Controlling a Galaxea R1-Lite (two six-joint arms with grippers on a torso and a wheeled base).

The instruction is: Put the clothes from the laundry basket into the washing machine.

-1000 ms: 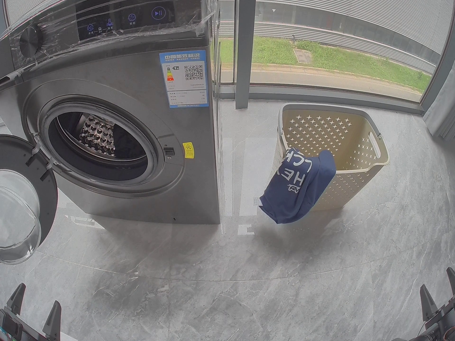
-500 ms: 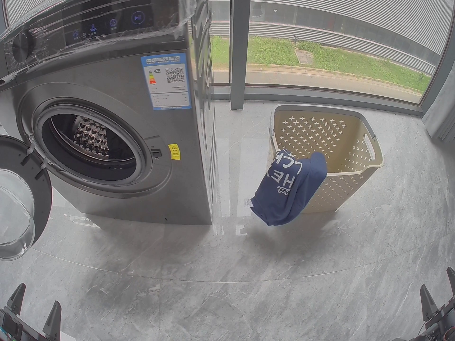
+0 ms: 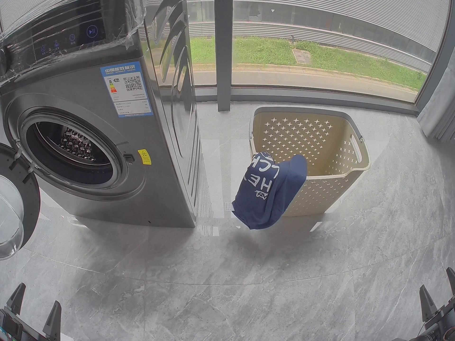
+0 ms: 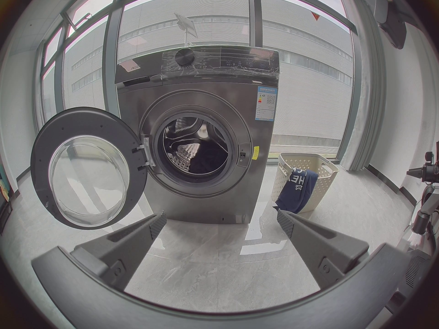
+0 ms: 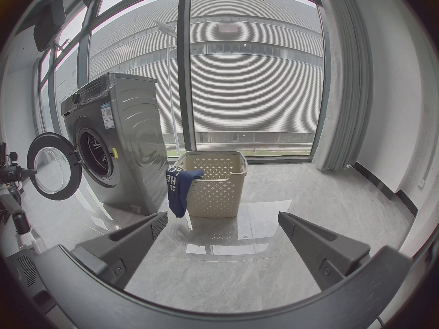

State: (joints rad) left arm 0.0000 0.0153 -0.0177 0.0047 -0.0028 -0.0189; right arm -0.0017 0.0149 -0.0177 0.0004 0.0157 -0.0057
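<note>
A beige laundry basket stands on the floor by the window, right of the washing machine. A dark blue shirt with white letters hangs over the basket's near left rim, down its outer side. The machine's round door is swung open to the left and the drum is exposed. My left gripper sits open at the bottom left of the head view, far from both. My right gripper sits open at the bottom right. In the wrist views the shirt and basket lie well ahead of the open fingers.
Glass window wall with a vertical frame post runs behind basket and machine. A grey curtain hangs at the far right. Wide bare marble floor lies between me and the basket.
The head view has shifted: machine and basket slid leftward in the picture, and the machine's right side now shows, so the camera moved sideways to the right. Both grippers kept their places in the picture, open.
</note>
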